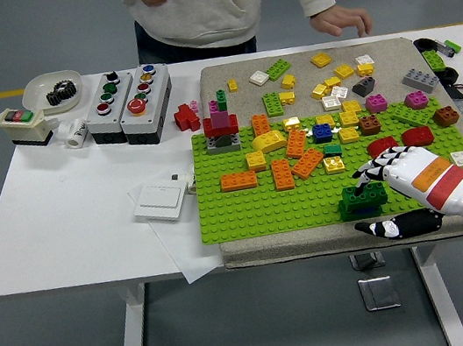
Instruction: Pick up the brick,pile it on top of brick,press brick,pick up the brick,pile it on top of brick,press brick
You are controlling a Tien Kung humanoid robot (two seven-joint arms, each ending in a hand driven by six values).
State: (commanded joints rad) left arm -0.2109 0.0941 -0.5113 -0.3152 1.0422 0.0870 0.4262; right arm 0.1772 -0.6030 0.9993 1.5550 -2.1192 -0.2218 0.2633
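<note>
Right hand is at a dark green brick at the lower right of the baseplate.

The robot's white-and-black right hand (382, 186) reaches in from the lower right corner, fingers curled over the dark green plastic brick (363, 198), which sits near the front edge of the bright green studded baseplate (238, 212). A small stack of red, pink and green bricks (222, 124) stands at the plate's upper left. At the top of the frame a person's hand (341, 22) hovers above the grey mat (389, 53).
</note>
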